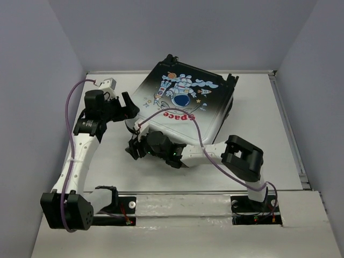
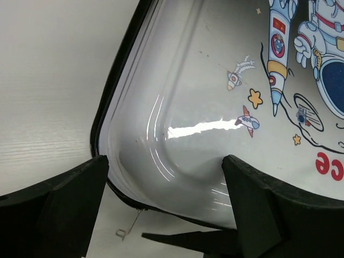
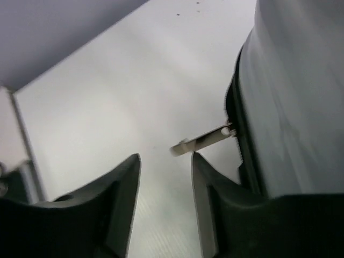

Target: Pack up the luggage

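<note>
The closed black-to-silver astronaut-print hard-shell suitcase [image 1: 185, 102], mid-frame, is faced by the wide-open, empty left gripper [image 2: 165, 161], the half-parted, empty right gripper [image 3: 166, 157] being aimed at its silver metal zipper pull [image 3: 201, 141], presumably to work the zip.

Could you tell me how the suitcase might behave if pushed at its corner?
Lying flat, the suitcase would probably slide or pivot on the table, not tip. Its glossy shell looks stiff and possibly slippery.
</note>
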